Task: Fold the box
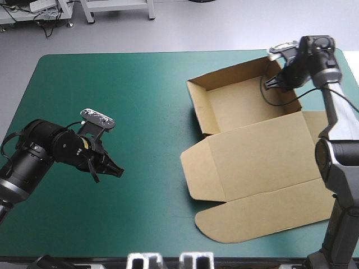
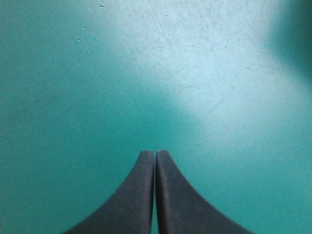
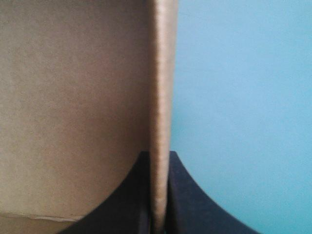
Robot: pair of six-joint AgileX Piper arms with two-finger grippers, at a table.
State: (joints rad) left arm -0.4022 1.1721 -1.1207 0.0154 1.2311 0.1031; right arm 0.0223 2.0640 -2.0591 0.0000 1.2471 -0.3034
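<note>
Left hand [image 1: 115, 170] closed on nothing, over bare teal-green desk [image 1: 129, 95]. Brown box [image 1: 252, 162] right of centre: open tray, lid flat toward the near edge. Right hand [image 1: 271, 83] clamped on the tray's right wall, near its far corner.

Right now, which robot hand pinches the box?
The right gripper: a wall of the box sits between its fingers. The left gripper hangs shut over bare teal-green cover.

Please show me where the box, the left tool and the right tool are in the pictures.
box [image 1: 252, 162]: high view, on its flat lid.
left tool [image 2: 155, 155]: left wrist view, between its shut fingertips.
right tool [image 3: 159, 158]: right wrist view, between its fingertips, at the box wall they pinch.
</note>
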